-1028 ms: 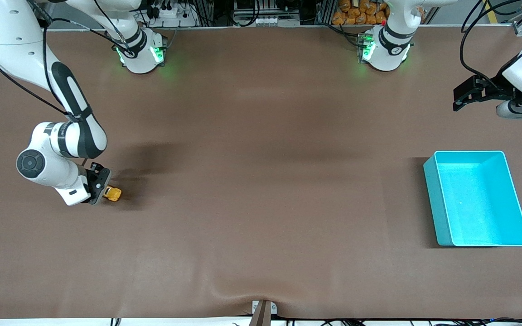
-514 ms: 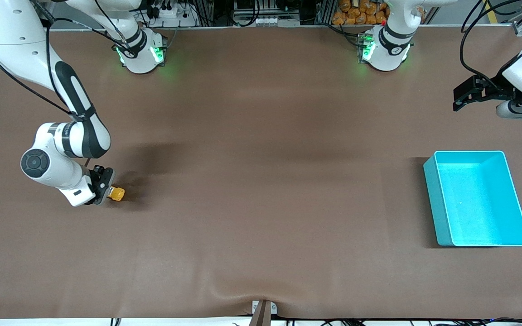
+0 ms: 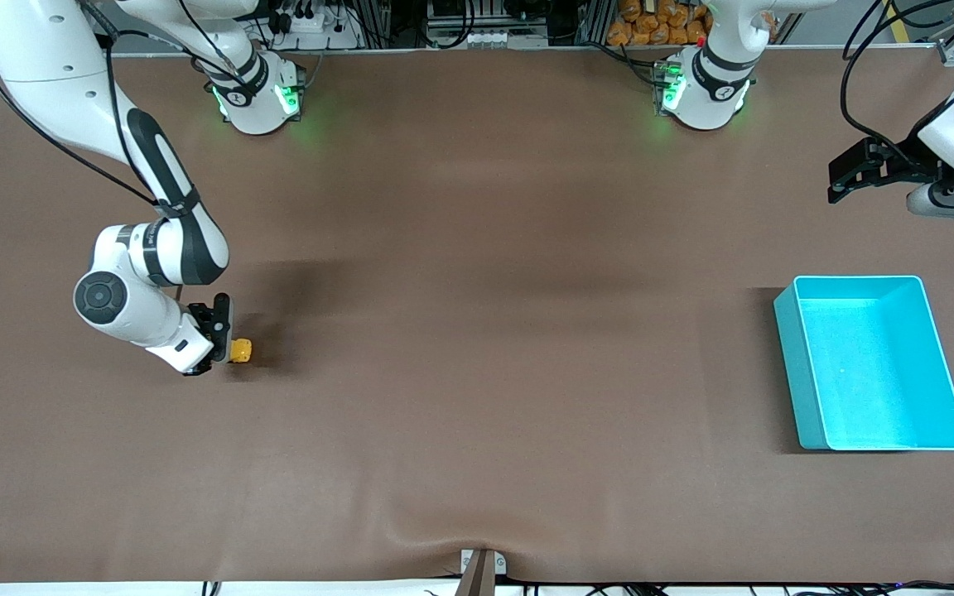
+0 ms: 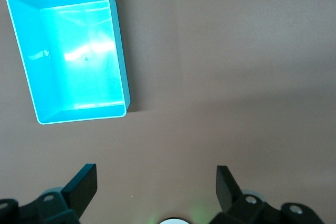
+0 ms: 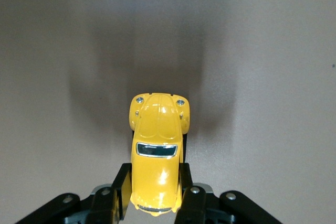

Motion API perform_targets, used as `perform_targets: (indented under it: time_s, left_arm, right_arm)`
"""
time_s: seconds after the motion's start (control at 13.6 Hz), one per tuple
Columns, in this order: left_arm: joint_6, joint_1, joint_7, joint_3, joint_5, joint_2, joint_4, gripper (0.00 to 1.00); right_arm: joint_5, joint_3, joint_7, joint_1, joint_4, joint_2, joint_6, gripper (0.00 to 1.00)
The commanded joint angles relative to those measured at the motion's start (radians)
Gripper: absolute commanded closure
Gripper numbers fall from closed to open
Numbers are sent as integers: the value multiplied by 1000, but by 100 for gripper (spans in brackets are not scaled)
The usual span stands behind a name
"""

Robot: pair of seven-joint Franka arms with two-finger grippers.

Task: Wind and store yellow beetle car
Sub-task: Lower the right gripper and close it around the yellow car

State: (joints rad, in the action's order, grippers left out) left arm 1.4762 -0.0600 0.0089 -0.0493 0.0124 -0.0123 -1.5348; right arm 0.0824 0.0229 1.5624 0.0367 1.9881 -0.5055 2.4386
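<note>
Gripping: right gripper (image 3: pixel 223 348), low at the table (image 3: pixel 477 348) toward the right arm's end, fingers (image 5: pixel 119 192) clamped on both flanks of the yellow beetle car (image 3: pixel 240 350).

Yellow beetle car, right wrist view (image 5: pixel 158 150): rounded orange-yellow body, dark windscreen, two small round headlamps at the nose; nose pointing away from the gripper, rear end seated between the black fingers. Soft shadow on the brown surface under and ahead of the nose. Contact between wheels and table: cannot tell.

Right arm: reaching from its base at the top of the front view, elbow bent, wrist angled down to the car.

Left gripper (image 3: pixel 845 178): held up over the table edge at the left arm's end, fingers (image 4: pixel 84 184) spread wide with nothing between them, waiting. Left wrist view (image 4: pixel 156 187) looking down on bare table and the bin.

Turquoise bin (image 3: pixel 792 364): open-topped rectangular container, upright on the table toward the left arm's end, well apart from the car; same bin seen from above in the left wrist view (image 4: pixel 119 61), glossy floor, no contents visible.

Table covering: plain brown sheet, slight ripple at the edge nearest the front camera.
</note>
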Motion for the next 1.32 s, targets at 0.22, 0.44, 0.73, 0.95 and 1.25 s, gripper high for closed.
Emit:
perform_targets:
  time_s: [0.22, 0.44, 0.73, 0.95, 1.25]
  left_arm:
    - [7, 2, 19, 2, -3, -6, 1, 0]
    - [9, 2, 19, 2, -3, -6, 1, 0]
    - [7, 3, 19, 2, -3, -6, 1, 0]
    - [7, 5, 19, 2, -3, -6, 1, 0]
    - [7, 5, 19, 2, -5, -5, 1, 0]
  right_arm:
    - [11, 3, 27, 0, 64, 27, 2, 100]
    - [10, 5, 11, -9, 78, 24, 11, 100]
    - [10, 8, 11, -34, 77, 13, 25, 100]
    - [13, 11, 16, -49, 78, 10, 27, 100]
    - [13, 11, 22, -115, 77, -2, 27, 100]
